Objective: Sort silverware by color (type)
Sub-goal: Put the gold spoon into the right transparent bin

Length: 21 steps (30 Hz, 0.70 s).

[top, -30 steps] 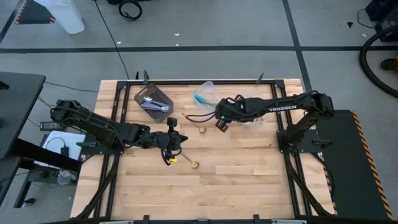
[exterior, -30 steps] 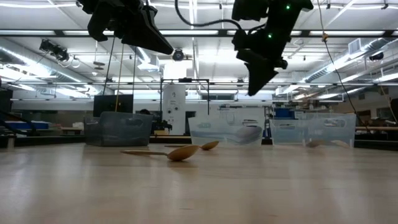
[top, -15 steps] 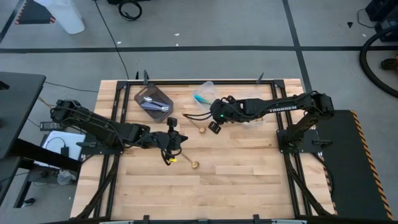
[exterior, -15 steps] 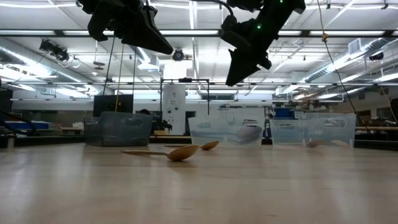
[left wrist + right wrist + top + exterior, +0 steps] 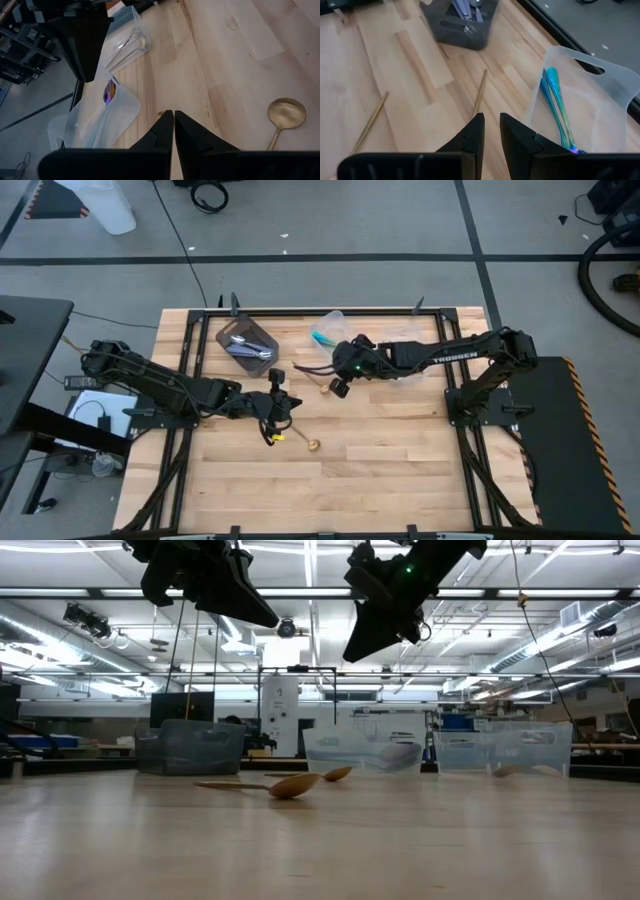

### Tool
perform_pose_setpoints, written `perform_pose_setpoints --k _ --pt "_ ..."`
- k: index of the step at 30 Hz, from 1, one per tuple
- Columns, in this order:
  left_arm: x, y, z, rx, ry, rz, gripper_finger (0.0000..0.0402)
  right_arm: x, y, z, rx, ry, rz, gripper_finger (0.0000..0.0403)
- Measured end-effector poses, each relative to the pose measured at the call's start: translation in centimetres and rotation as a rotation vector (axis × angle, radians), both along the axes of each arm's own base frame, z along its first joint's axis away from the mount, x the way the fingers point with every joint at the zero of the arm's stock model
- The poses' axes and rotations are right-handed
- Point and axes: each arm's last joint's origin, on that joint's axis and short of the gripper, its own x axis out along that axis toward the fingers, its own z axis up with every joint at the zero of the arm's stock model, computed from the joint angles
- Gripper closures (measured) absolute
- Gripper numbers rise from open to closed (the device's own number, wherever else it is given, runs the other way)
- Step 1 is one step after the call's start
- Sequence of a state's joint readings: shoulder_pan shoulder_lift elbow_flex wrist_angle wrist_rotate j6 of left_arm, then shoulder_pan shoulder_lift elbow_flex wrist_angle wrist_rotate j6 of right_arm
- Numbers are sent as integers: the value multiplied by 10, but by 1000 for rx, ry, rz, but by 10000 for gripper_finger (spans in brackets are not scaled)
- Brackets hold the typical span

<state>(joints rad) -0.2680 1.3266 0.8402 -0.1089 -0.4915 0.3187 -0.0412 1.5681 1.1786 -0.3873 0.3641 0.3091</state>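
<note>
Moved: your right gripper (image 5: 338, 388) has swung leftward across the tabletop (image 5: 400, 470) over the last second, from beside the clear tub (image 5: 330, 332) to a spot over the near gold spoon (image 5: 324, 388); the left arm has not stirred.
Right fingers: a narrow gap shows between the fingers (image 5: 470, 131) in the right wrist view, and nothing sits in it.
Left gripper (image 5: 279, 405): it hangs above mid-tabletop with its fingers (image 5: 165, 131) pressed together, empty.
Gold spoons: two lie loose on the wood, the near gold spoon under your right gripper and the other gold spoon (image 5: 300, 441) closer to the front edge, near the left gripper; the low view shows both flat on the surface.
Silver spoons: already gathered in the dark tub (image 5: 248, 343).
Teal spoons (image 5: 555, 105): already lying in the clear tub.
Step in hand: by my reading, you are lining up the right gripper on a gold handle for a pick, with silver and teal apparently sorted.
Next move: you need to spread the fingers wider, come down so they straddle the thin handle (image 5: 480, 92), then close; the handle lies flat on the wood, so the tips must reach almost to the surface.
Risk: a slim handle may slide or pivot if only one finger meets it.
</note>
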Motion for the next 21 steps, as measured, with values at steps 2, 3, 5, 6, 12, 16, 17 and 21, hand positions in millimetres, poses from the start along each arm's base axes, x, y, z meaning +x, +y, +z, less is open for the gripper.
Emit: perform_pose_setpoints --k 2,3,5,6,12,16,17,21 --pt "0 0 0 0 -1 0 379 1 1 0 -8 -2 12 331" --pt "0 0 0 0 0 1 379 1 2 1 -10 -5 16 331" --pt "0 0 0 0 0 0 379 2 4 1 -15 -12 25 328" --pt "0 0 0 0 0 0 379 2 5 1 -18 -21 31 325" --pt "0 0 0 -1 0 0 379 3 8 -16 -13 -78 95 280" --pt "0 0 0 -1 -1 0 379 2 8 -23 -40 -107 115 253" --pt "0 0 0 -1 -1 1 379 3 8 -24 -48 -117 121 249" --pt "0 0 0 0 -1 0 379 3 7 -30 -90 -168 142 242"
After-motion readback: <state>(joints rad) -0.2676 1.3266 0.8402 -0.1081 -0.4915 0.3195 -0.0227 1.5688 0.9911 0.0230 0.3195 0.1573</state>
